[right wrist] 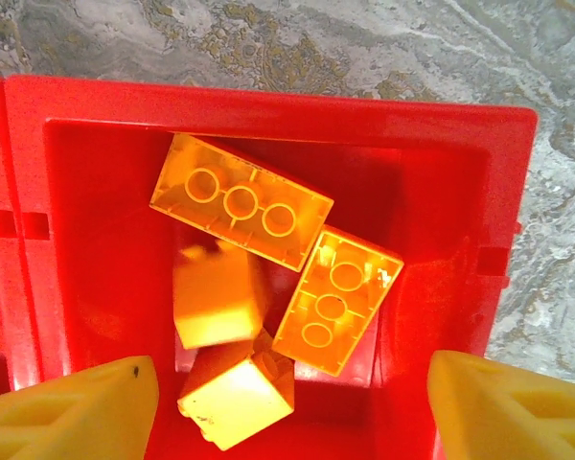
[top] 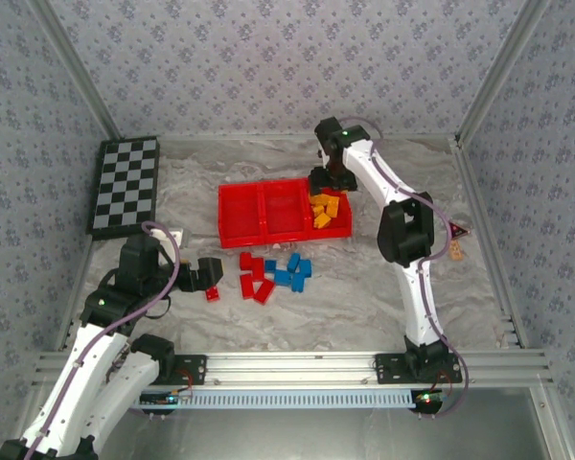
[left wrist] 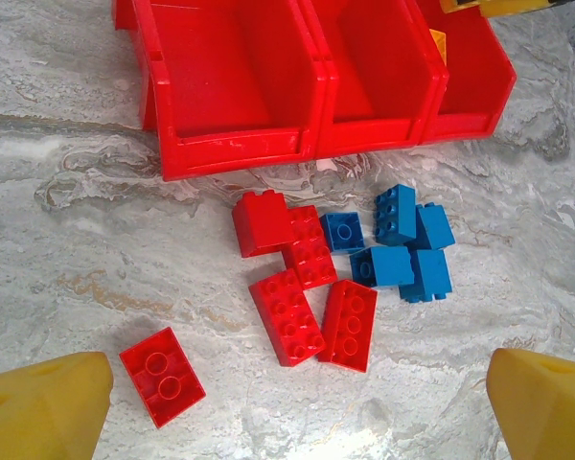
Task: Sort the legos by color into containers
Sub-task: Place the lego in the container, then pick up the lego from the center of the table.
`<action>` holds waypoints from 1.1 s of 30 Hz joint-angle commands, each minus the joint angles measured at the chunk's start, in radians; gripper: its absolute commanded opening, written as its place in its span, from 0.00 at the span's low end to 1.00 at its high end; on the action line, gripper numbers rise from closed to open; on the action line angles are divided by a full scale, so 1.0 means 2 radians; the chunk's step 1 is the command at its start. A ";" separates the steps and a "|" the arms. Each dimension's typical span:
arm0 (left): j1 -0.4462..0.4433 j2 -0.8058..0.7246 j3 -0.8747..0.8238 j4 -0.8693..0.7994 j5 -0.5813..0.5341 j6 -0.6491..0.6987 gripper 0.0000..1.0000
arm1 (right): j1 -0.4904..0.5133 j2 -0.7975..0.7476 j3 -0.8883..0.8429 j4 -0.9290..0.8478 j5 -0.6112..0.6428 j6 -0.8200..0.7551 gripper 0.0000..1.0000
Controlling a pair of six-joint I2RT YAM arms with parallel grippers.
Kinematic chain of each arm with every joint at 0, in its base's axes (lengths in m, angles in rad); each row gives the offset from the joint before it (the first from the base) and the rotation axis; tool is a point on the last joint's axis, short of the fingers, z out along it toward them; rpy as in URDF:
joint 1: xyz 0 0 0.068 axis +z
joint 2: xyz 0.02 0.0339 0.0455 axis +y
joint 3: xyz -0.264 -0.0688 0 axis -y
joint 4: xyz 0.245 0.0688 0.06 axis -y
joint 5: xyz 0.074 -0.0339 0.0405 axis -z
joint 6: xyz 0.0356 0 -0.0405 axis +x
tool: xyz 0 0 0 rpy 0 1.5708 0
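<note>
Bright red tray (top: 240, 213) near the middle of the table (top: 364, 297), long axis left to right in the top view, three compartments side by side. Four yellow-orange bricks (top: 326, 209) piled and touching in the right-hand compartment. Seen from the right wrist, upper long brick (right wrist: 241, 213) hollow side up, long axis slanting from upper left to lower right. Lower long brick (right wrist: 337, 299) also hollow side up, slanting from upper right to lower left, one end against the first. Right gripper (top: 328, 184) directly above that compartment, fingers (right wrist: 77, 412) spread wide on either side of the pile, pinching nothing. Red bricks (top: 254, 276) clustered on the table just in front of the tray, blue bricks (top: 292, 273) just beside them on the right. Two eight-stud red ones nearest the arms, side by side, long axes roughly toward the tray. Lone red brick (left wrist: 163, 376) apart to the left of the cluster, long axis slanting from upper left to lower right in the left wrist view. Left gripper (top: 206, 275) raised well above the table near it, fingers (left wrist: 43, 407) spread wide, holding nothing. Checkerboard (top: 125, 185) at the far left.
</note>
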 commanded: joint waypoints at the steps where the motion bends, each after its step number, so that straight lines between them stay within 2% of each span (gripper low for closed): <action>1: -0.004 -0.003 -0.001 0.013 0.008 0.005 1.00 | 0.006 -0.030 0.016 -0.027 0.021 -0.002 0.82; 7: -0.004 -0.004 -0.001 0.012 0.008 0.005 1.00 | 0.034 -0.098 -0.009 -0.047 0.070 0.020 1.00; 11: -0.004 -0.010 -0.001 0.013 0.011 0.005 1.00 | 0.060 -0.168 -0.061 -0.055 0.100 0.054 1.00; 14: -0.004 -0.019 -0.002 0.016 0.013 0.005 1.00 | 0.075 -0.234 -0.138 -0.040 0.107 0.101 1.00; 22: -0.005 -0.032 -0.005 0.021 0.025 0.006 1.00 | 0.132 -0.426 -0.431 0.116 0.052 0.271 1.00; 27: -0.007 -0.031 -0.005 0.021 0.030 0.006 1.00 | 0.195 -0.475 -0.528 0.166 0.087 0.351 1.00; 33: -0.007 -0.034 -0.005 0.022 0.028 0.006 1.00 | 0.236 -0.456 -0.591 0.215 0.075 0.391 0.95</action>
